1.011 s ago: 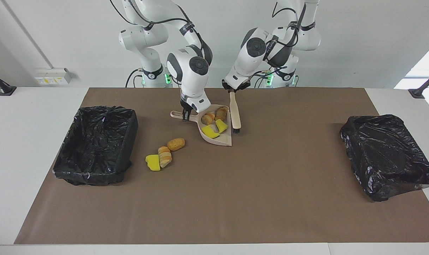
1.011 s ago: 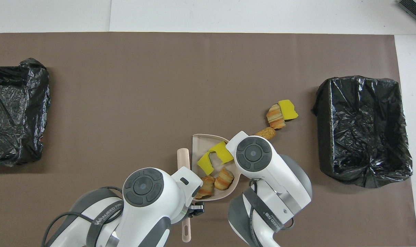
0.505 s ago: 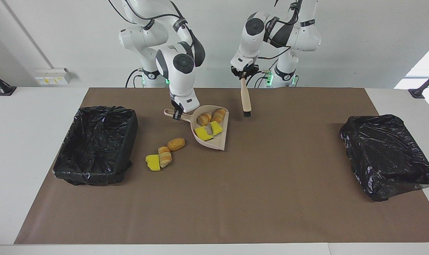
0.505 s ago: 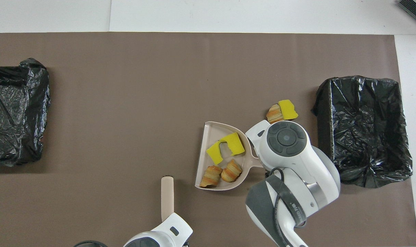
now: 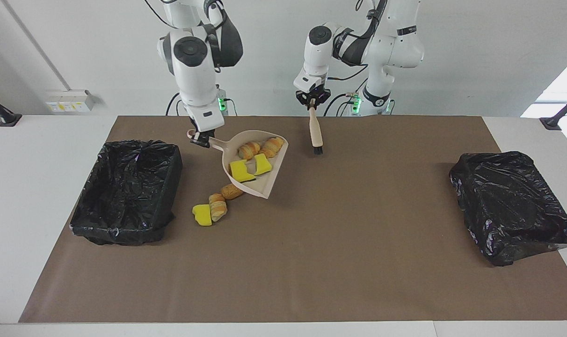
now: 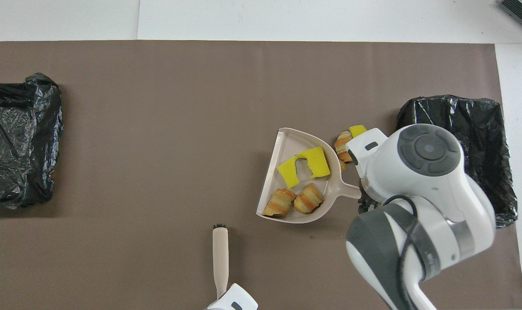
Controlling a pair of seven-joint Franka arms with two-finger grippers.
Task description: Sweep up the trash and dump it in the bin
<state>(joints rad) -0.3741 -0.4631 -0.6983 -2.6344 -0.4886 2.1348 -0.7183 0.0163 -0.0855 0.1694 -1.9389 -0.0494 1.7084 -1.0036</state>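
While both fingers (image 5: 200,140) clamp dustpan (image 5: 253,164) and brush (image 5: 316,133), brown mat (image 5: 358,234) covers the white table (image 5: 40,135).

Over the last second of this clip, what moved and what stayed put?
The right gripper lifted the loaded dustpan off the mat and carried it toward the open bin at the right arm's end. The left gripper lowered the brush and drew it back toward the robots. Both grips stayed shut. The four pieces in the pan, the three pieces on the mat and both bins did not shift.

trash (image 5: 253,160) in dustpan (image 5: 265,185), more beside bin (image 5: 124,192)
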